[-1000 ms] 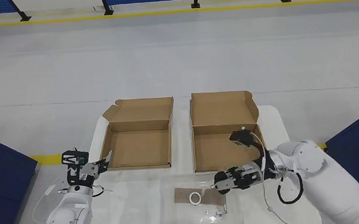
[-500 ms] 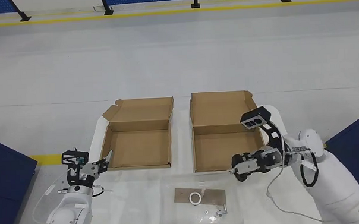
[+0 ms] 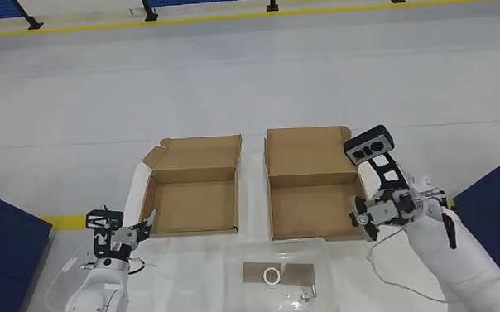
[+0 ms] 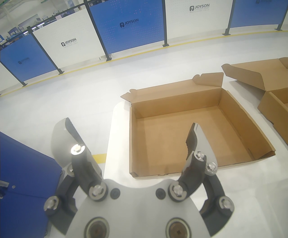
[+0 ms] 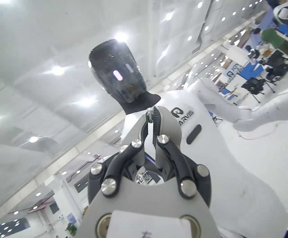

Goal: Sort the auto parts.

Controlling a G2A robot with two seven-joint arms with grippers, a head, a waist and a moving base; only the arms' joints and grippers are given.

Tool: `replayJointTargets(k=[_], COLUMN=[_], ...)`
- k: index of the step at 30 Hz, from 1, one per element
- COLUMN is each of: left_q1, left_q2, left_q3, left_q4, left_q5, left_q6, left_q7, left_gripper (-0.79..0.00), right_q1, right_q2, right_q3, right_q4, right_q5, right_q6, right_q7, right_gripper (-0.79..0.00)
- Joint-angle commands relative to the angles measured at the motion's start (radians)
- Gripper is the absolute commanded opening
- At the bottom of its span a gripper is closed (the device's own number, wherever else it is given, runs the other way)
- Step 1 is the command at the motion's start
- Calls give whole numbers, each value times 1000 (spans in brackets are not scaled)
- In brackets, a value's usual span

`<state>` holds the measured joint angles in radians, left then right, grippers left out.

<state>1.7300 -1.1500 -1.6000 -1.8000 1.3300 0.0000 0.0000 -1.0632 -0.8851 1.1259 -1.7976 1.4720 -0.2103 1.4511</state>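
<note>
Logo print on blue and white partition panels (image 4: 126, 22).

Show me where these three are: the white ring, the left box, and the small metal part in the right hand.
white ring (image 3: 267, 276), top view, on the band of the ring.
left box (image 4: 180, 128), left wrist view, on its bare floor.
metal part (image 5: 150, 115), right wrist view, on its shiny end.

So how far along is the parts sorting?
Done: nothing; left brown cardboard box and right brown cardboard box look empty. In hand: right pincer shut on a small metal part at that box's edge. Left: white ring and small metal pieces in the clear plastic tray; left pincer open.
</note>
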Motion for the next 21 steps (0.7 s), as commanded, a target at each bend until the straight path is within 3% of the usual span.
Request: replayJointTargets(k=[1,9,21], left_q1=[0,0,0], left_q2=[0,0,0], left_q3=[0,0,0], left_q4=[0,0,0], left_q5=[0,0,0], left_q6=[0,0,0], left_q7=[0,0,0], left_gripper=[0,0,0], right_q1=[31,117,92], right_q2=[-12,-57,-69], right_q3=[-14,-70,-65], right_q4=[-10,2,-31], right_q5=[47,128,190], right_q6=[22,59,71], right_q7=[-4,-30,-74], right_gripper=[-785,-785,-785])
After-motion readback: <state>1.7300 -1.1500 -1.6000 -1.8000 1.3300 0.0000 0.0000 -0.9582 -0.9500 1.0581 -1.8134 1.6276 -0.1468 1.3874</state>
